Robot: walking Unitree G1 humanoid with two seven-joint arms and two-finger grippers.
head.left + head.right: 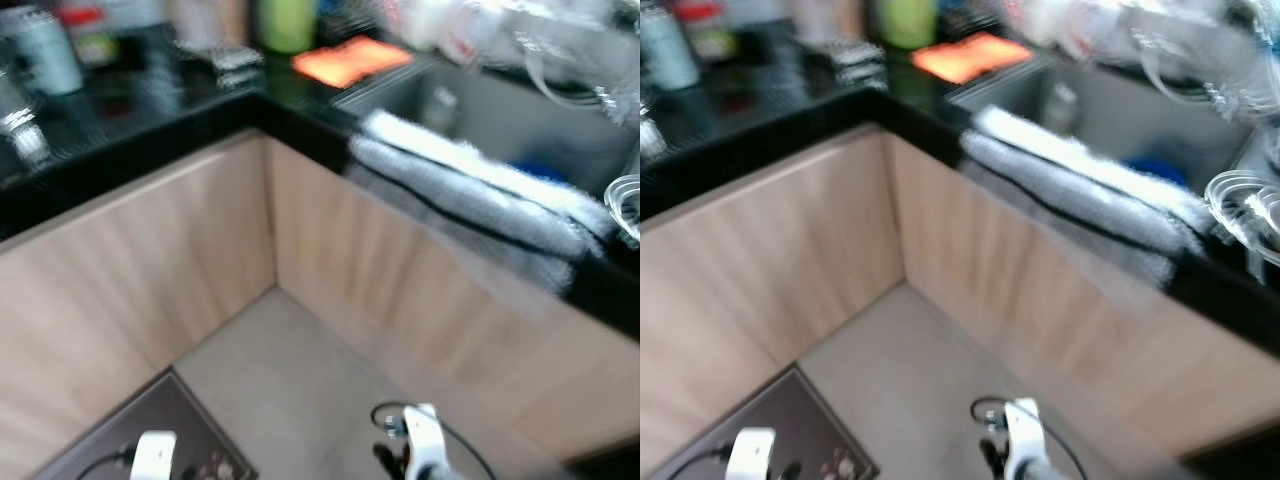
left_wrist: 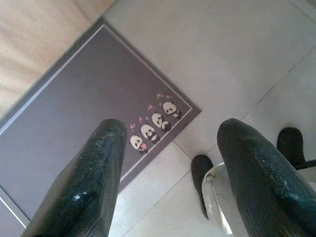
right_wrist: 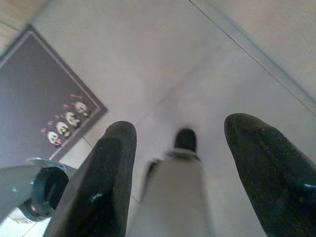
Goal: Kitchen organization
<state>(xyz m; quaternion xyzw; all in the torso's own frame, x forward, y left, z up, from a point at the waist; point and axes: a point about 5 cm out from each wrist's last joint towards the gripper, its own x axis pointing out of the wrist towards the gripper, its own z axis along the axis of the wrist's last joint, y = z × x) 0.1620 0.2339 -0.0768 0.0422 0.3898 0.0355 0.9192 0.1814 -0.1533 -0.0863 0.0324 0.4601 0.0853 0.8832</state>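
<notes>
I face the inner corner of an L-shaped black counter (image 1: pixel 150 115) with pale wood cabinet fronts (image 1: pixel 150 270); the head views are blurred. A grey and white towel (image 1: pixel 470 185) hangs over the counter's edge in front of a steel sink (image 1: pixel 500 110). An orange cloth (image 1: pixel 350 60) lies on the counter beside the sink. Both arms hang low over the floor. My left gripper (image 2: pixel 170 170) is open, pointing down at a dark mat. My right gripper (image 3: pixel 197 163) is open too, above pale floor tiles, with nothing between its fingers.
A dark mat (image 2: pixel 74 113) printed with small pandas lies on the tiled floor (image 1: pixel 290 390) by the left cabinets. Jars and a green container (image 1: pixel 285 22) stand at the back of the counter. Clear glassware (image 1: pixel 1245 205) sits at the far right by the sink.
</notes>
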